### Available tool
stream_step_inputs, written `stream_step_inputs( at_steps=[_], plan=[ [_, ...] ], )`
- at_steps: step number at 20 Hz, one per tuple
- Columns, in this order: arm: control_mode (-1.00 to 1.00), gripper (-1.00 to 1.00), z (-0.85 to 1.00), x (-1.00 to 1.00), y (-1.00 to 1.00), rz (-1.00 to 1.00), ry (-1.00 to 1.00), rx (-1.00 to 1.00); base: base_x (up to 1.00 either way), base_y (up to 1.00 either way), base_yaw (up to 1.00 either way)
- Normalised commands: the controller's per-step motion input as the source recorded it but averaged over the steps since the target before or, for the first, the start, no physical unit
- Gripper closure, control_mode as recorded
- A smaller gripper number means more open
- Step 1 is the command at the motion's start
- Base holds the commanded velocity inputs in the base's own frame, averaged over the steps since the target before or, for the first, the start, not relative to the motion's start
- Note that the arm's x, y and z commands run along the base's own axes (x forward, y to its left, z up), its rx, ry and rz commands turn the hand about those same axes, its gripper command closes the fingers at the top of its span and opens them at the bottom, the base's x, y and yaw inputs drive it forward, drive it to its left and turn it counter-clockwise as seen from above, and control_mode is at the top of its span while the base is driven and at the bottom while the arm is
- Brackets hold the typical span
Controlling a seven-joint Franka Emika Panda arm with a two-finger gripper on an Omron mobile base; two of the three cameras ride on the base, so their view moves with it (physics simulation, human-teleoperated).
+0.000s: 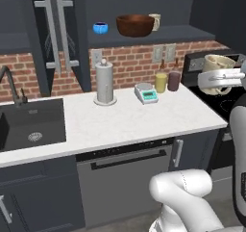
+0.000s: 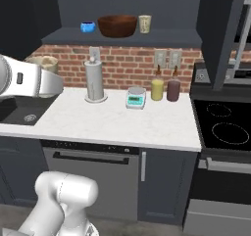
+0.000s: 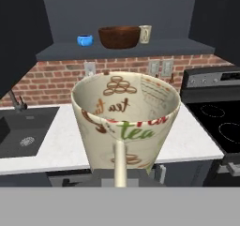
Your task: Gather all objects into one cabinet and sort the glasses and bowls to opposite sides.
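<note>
Pincer [image 3: 120, 180] clamping shut on printed cup [image 3: 125, 119], filling frame centre. Carrying level, aiming upper right beside cream cup [image 3: 145, 33], steering clear of wooden bowl [image 3: 119, 36].

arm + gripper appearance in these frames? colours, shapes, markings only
Glossy white arm built from fat rounded segments with bulbous elbow housings, darker grey at the joints. In the right base view one white link carries a small dark rectangular marking. No loose cables visible. The gripper shows as a white hand body in the left base view; its fingertips are hidden.
</note>
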Motion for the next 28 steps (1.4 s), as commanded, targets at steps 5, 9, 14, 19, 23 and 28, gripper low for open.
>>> stream_step_inputs(
  at_steps=[5,9,14,19,23,28],
  plan=[
    [1.0,1.0,0.0,0.0,0.0,0.0,0.0,0.0,0.54,0.0,0.0],
    [1.0,1.0,0.0,0.0,0.0,0.0,0.0,0.0,0.57,0.0,0.0],
    [1.0,1.0,0.0,0.0,0.0,0.0,0.0,0.0,0.54,0.0,0.0],
    [1.0,1.0,0.0,0.0,0.0,0.0,0.0,0.0,0.47,0.0,0.0],
    [1.0,1.0,0.0,0.0,0.0,0.0,0.0,0.0,0.42,0.0,0.0],
    [1.0,1.0,0.0,0.0,0.0,0.0,0.0,0.0,0.34,0.0,0.0]
  ],
)
